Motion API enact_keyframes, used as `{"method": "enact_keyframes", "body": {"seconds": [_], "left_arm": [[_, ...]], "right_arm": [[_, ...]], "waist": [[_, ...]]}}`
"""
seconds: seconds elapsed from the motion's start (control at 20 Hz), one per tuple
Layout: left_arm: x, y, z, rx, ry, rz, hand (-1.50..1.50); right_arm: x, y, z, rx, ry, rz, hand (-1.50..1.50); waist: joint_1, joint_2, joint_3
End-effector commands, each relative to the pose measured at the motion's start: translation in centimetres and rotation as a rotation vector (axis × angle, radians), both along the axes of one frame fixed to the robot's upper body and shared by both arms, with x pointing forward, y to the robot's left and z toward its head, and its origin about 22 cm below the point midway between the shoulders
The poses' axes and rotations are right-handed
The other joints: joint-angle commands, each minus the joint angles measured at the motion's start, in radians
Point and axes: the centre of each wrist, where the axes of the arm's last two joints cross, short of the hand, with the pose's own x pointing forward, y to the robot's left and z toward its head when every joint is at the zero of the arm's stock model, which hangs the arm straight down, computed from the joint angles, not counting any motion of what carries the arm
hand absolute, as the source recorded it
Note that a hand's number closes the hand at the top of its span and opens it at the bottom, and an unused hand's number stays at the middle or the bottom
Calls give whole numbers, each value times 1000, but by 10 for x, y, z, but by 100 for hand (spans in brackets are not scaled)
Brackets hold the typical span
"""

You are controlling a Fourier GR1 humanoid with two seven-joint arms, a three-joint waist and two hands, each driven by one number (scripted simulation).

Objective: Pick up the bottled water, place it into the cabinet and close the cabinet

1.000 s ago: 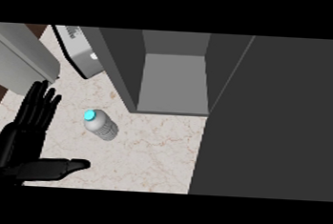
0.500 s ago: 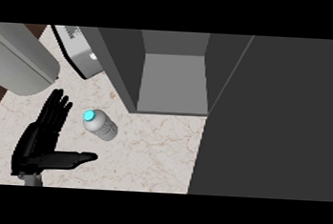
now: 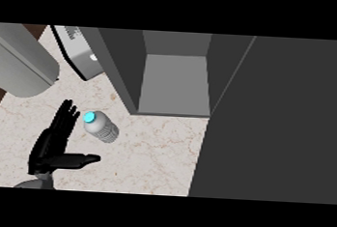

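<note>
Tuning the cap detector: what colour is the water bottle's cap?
Bright cyan cap on a clear, greyish bottle; only the head view shows it.

Cyan-capped bottled water [image 3: 101, 128], marbled beige counter [image 3: 155, 158]

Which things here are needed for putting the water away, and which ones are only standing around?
Belong to the job:
- bottled water, on the counter
- cabinet, open
- left hand, fingers straight, beside the bottle

Just lying about:
- grey cylinder at upper left
- silver appliance behind the bottle

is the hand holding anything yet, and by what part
Nothing is held. The left hand is open, fingers straight, just left of the bottle, which stands on the counter.
</note>
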Motion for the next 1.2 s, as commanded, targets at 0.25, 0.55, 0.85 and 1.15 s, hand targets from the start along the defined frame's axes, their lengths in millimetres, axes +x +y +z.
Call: {"method": "enact_keyframes", "body": {"seconds": [0.25, 0.55, 0.85, 1.15], "left_arm": [[5, 4, -54, -48, -5, 13, -150], [20, 0, -64, -43, -57, 29, -150], [33, -13, -74, -68, -69, 66, -150], [34, -6, -75, -118, -129, 71, -150]], "right_arm": [[-13, 3, 7, -53, -63, -73, -150], [-15, -7, 25, -31, -74, -65, -150], [-14, 0, 10, -41, -57, -44, -150], [-21, 1, 7, -42, -73, -58, -150]], "waist": [[-2, 1, 0], [0, 2, -1], [-10, 4, -1], [-10, 2, -1]]}}
